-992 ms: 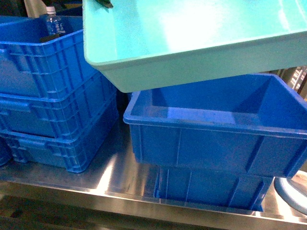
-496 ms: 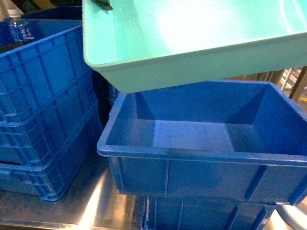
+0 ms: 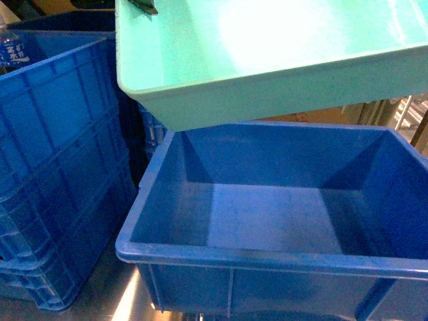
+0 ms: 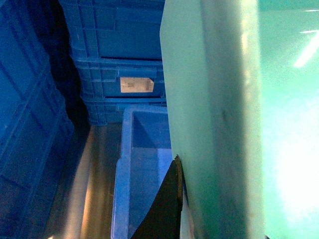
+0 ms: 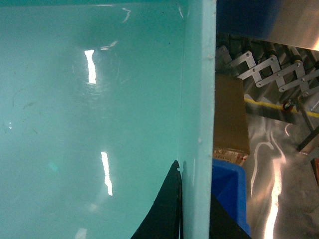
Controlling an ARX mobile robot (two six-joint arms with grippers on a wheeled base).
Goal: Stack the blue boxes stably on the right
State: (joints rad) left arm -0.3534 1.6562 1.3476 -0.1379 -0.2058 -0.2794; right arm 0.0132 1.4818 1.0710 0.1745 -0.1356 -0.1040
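While we hold the turquoise tub up in the air, it hangs over the far edge of the royal-blue crate. In the head view the tub fills the top, from about ten o'clock round to two o'clock, and it tilts, with its left corner lowest. The crate sits below it, at about six o'clock, open and with nothing inside. It seems to rest on another blue crate, but we cannot see that well.

Our left gripper pinches the tub's left wall, with one dark finger on the outside of the wall. Our right gripper pinches the tub's right wall, with one dark finger inside the tub and one outside. Both are closed tight on the tub.

At nine o'clock stand the ribbed dark-blue crates, piled up, with a water bottle peeking out at the top. We leave those alone. Past the tub's right wall we see a cardboard box and a shiny metal table.

We think we are in the carrying step: the tub is up but not yet set down. Next we need to level the tub, line it up over the crate, and lower it slowly with both arms together. If one side drops first, the tub could sit crooked on the rim.
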